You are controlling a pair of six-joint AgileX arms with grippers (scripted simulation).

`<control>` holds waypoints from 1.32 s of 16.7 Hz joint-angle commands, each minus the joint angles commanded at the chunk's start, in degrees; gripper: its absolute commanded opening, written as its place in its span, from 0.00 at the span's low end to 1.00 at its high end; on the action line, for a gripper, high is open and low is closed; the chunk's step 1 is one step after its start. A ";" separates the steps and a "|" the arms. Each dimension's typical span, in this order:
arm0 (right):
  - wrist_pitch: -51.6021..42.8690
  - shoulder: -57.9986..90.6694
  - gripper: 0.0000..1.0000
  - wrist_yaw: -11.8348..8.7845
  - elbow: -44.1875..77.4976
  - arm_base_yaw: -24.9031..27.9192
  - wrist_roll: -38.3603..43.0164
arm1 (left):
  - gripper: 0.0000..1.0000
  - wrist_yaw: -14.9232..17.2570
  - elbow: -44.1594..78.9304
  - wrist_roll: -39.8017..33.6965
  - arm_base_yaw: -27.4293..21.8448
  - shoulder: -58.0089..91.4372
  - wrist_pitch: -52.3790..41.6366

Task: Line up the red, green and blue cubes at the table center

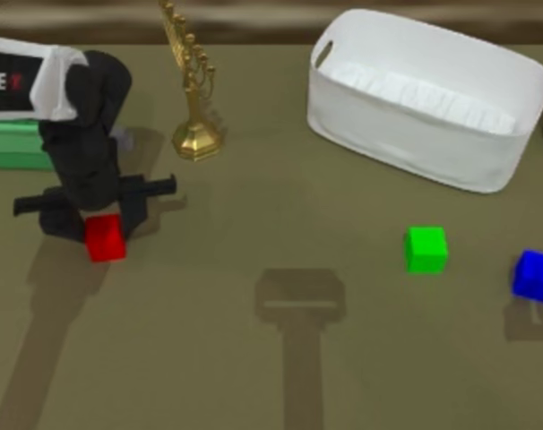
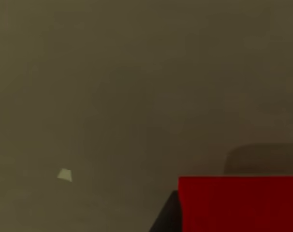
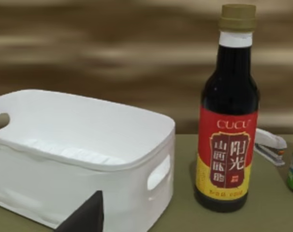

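The left hand point(image 1: 99, 224) sits low over the red cube point(image 1: 104, 237) at the surface's point(image 1: 254, 376) left side; whether it is clamped on the cube cannot be told, so a loose hold could let the cube slip. The green cube point(image 1: 426, 248) and blue cube point(image 1: 534, 274) lie well apart at right. The white basket point(image 1: 415, 143) seems to hold only a pale liner.

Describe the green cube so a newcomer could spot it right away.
Start at the big white basket on the table's far right. Just in front of it sits the green cube. The blue cube lies farther right; the red cube is under the left gripper.
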 joint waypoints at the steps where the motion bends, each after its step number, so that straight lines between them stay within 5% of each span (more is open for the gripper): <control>1: 0.00 0.00 1.00 0.00 0.00 0.00 0.00 | 0.00 0.00 0.61 -0.02 0.06 -0.33 -0.80; 7: 0.00 0.00 1.00 0.00 0.00 0.00 0.00 | 0.00 -0.06 6.81 -0.18 0.99 -5.01 -12.30; 14: 0.00 0.00 1.00 0.00 0.00 0.00 0.00 | 0.00 -0.09 6.80 -0.67 -0.13 -6.09 -13.10; 22: 0.00 0.00 1.00 0.00 0.00 0.00 0.00 | 0.00 -0.21 -6.22 -13.39 -19.74 -17.52 -11.94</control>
